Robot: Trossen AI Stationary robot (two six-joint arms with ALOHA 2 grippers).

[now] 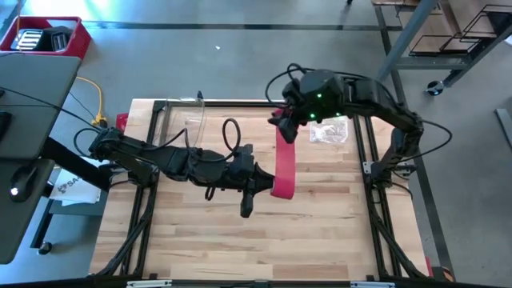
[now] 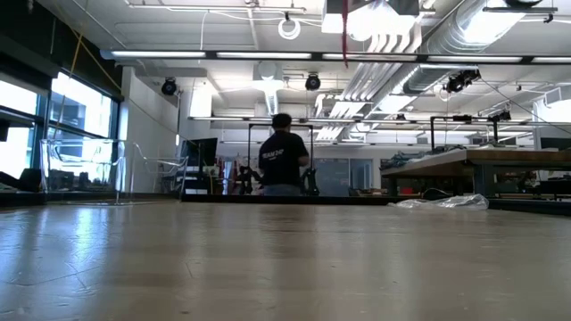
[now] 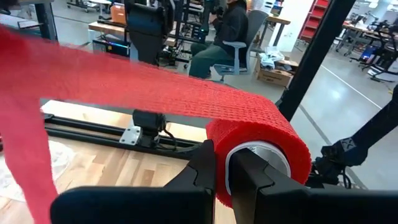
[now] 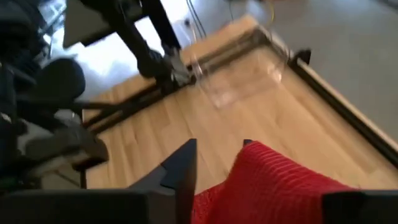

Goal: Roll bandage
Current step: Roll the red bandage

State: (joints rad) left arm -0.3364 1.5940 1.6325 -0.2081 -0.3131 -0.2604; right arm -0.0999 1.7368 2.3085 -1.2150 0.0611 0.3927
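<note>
Gripping the rolled end of the bandage [image 3: 258,140]: left tool [image 3: 225,177] clamped on the red roll, one finger [image 3: 202,165] outside the wraps, the other set into the pale core. Roll held above the middle of the surface [image 1: 200,240], left arm reaching across from the left edge, elbow low, wrist turned toward the right arm. Red strip stretched taut from the roll up to the right tool [image 1: 282,126], seen from above as a narrow band [image 1: 285,164] running away from the left tool. Right tool opening around the far end of the strip, red mesh bunched against one finger [image 4: 180,171] in its own wrist view. Right arm arched in from the right edge, upper joints raised, green lights lit on the wrist.

Crinkled clear plastic bag [image 1: 330,132] flat on the surface just beside the right tool. Clear plastic bin [image 1: 186,120] near the far left corner, contents not discernible. Red tray [image 1: 72,44] off the surface at the upper left, dark items inside, not identifiable.

White lettering on a person's dark shirt back [image 2: 282,153] in the low view, too small to read. Paper with partial dark print [image 1: 68,188] under the left arm base, not legible.
</note>
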